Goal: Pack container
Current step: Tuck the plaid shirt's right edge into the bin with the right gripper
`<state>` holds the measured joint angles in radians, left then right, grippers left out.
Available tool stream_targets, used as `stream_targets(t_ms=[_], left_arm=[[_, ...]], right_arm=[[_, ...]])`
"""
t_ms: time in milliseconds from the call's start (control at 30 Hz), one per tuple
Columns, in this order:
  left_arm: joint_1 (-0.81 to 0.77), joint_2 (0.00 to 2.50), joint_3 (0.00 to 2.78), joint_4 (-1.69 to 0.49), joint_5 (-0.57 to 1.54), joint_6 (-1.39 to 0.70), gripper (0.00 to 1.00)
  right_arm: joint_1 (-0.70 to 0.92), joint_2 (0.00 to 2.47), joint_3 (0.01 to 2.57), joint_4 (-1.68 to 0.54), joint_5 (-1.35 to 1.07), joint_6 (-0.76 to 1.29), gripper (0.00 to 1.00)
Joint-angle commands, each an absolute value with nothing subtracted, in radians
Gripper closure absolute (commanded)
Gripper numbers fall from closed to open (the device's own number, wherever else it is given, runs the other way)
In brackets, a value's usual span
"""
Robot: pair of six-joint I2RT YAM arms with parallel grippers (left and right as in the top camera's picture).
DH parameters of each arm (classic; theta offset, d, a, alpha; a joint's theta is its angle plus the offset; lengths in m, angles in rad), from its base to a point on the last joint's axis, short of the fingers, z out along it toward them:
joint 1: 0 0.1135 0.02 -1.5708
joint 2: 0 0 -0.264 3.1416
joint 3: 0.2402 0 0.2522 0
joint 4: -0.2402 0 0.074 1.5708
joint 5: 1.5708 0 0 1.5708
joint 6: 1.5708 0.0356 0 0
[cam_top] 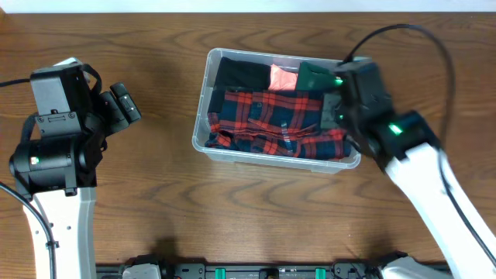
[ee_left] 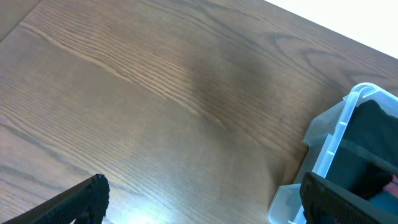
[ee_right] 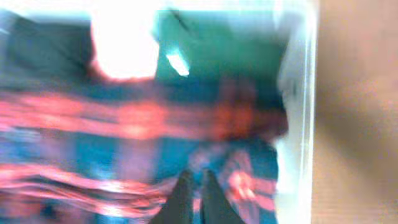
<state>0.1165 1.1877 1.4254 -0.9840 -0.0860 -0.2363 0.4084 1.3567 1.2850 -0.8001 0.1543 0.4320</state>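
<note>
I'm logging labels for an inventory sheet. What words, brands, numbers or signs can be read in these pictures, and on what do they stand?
None can be read.
The container shows no legible label in any view.
The plaid garment, black garment, coral item and green garment show no print.
The right wrist view is too blurred to read anything.

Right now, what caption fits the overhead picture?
Right gripper over a clear plastic rectangular container holding red plaid cloth; left gripper aside.

Clear rectangular bin [cam_top: 256, 157] stands upright mid-table, nearer the far edge, filled with folded clothes [cam_top: 271, 116].
</note>
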Motion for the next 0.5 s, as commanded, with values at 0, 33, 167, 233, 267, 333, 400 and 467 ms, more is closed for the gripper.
stream_targets(t_ms=[0,33,167,233,267,333,400,467], left_arm=[[0.121,1.190,1.423,-0.984,-0.098,-0.245,0.02],[0.121,1.190,1.423,-0.984,-0.098,-0.245,0.02],[0.121,1.190,1.423,-0.984,-0.098,-0.245,0.02],[0.121,1.190,1.423,-0.984,-0.098,-0.245,0.02],[0.121,1.190,1.423,-0.984,-0.098,-0.245,0.02],[0.121,1.190,1.423,-0.984,-0.098,-0.245,0.02],[0.121,1.190,1.423,-0.984,-0.098,-0.245,0.02],[0.121,1.190,1.423,-0.984,-0.098,-0.245,0.02]], right_arm=[[0.417,1.308,1.298,-0.745,0.186,0.411,0.97],[0.416,1.312,1.296,-0.737,0.206,0.411,0.97],[0.410,1.394,1.278,-0.725,0.271,0.415,0.97],[0.400,1.464,1.271,-0.725,0.274,0.422,0.98],[0.393,1.506,1.270,-0.725,0.274,0.426,0.99],[0.381,1.596,1.270,-0.725,0.273,0.435,0.99],[0.377,1.675,1.270,-0.725,0.252,0.440,0.99],[0.377,1.730,1.270,-0.729,0.213,0.440,0.99]])
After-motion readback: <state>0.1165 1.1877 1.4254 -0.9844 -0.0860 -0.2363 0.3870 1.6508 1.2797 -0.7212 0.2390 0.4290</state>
